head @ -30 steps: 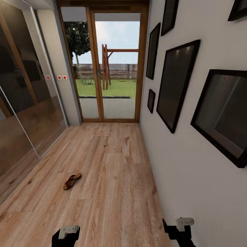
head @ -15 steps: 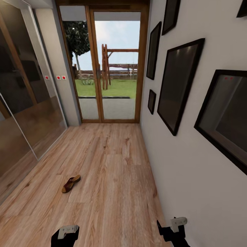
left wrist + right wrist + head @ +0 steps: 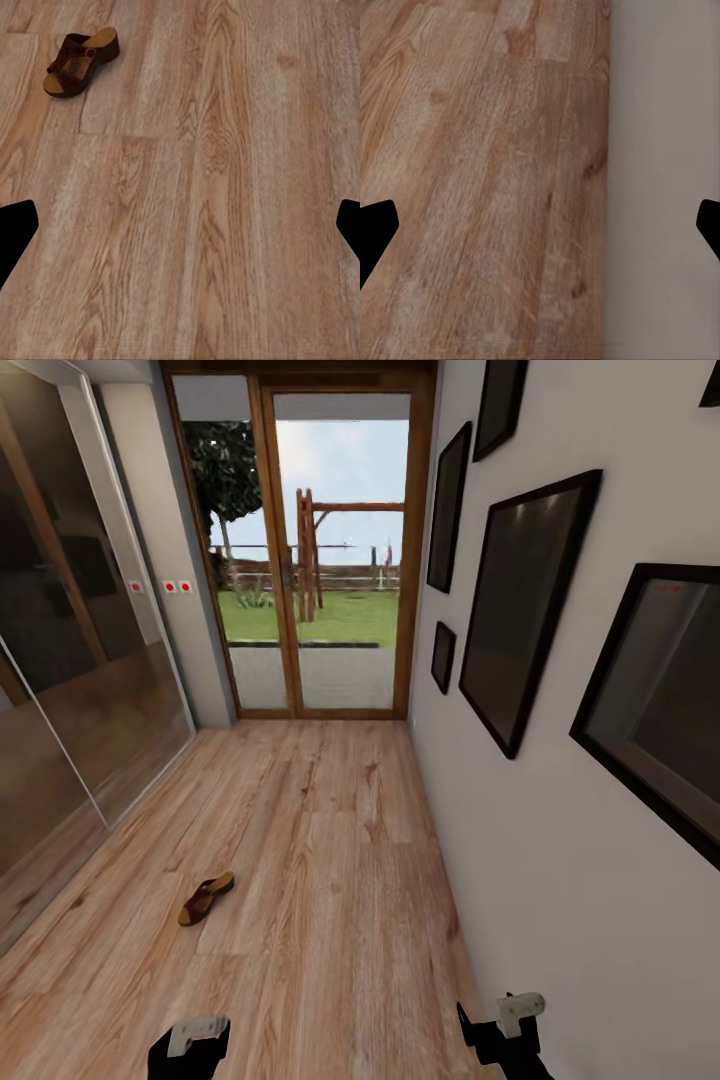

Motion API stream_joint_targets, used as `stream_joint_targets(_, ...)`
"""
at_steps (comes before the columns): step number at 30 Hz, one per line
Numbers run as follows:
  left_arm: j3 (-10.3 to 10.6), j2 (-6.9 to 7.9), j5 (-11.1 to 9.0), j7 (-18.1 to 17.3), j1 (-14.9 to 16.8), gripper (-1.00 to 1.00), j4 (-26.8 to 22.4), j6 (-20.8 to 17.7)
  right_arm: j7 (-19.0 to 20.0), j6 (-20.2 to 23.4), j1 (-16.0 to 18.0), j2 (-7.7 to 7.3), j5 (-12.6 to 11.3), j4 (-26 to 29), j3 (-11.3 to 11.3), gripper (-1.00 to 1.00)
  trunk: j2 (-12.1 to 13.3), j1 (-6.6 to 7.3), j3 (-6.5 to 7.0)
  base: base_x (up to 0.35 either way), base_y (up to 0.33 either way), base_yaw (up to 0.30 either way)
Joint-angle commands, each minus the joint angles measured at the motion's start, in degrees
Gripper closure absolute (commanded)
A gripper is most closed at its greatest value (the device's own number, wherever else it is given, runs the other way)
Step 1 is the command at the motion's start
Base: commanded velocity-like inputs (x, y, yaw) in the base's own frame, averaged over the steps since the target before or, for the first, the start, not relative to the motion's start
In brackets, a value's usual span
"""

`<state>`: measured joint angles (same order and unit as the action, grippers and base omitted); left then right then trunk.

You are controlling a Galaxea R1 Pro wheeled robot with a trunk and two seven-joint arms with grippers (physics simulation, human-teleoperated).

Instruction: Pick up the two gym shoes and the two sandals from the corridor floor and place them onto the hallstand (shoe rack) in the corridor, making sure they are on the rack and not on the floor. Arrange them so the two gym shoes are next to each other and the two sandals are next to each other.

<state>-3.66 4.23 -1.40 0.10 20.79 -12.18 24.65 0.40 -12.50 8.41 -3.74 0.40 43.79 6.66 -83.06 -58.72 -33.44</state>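
One brown sandal (image 3: 206, 899) lies alone on the corridor floor (image 3: 330, 880), left of the white wall (image 3: 560, 880), well short of the glass door (image 3: 315, 560). Left gripper (image 3: 180, 225) hangs over bare planks, fingers spread wide; right gripper (image 3: 540, 225) too, beside the wall, holding nothing.
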Motion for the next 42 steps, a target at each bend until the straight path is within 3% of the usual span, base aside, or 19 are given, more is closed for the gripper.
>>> stream_joint_targets(1,-0.11,-0.01,-0.15,-0.03,0.04,-1.0,0.05,0.19,0.04,-0.16,0.03,-0.04,0.03,-0.02,0.1,-1.0,-0.02,-0.01,-0.05,0.151,0.0,0.0)
stream_joint_targets(42,-0.11,0.08,-0.4,-0.11,0.04,-1.0,-0.03,0.31,0.04,-0.25,0.03,-0.04,-0.03,-0.02,0.12,-1.0,-0.02,-0.01,-0.05,0.087,0.0,0.0)
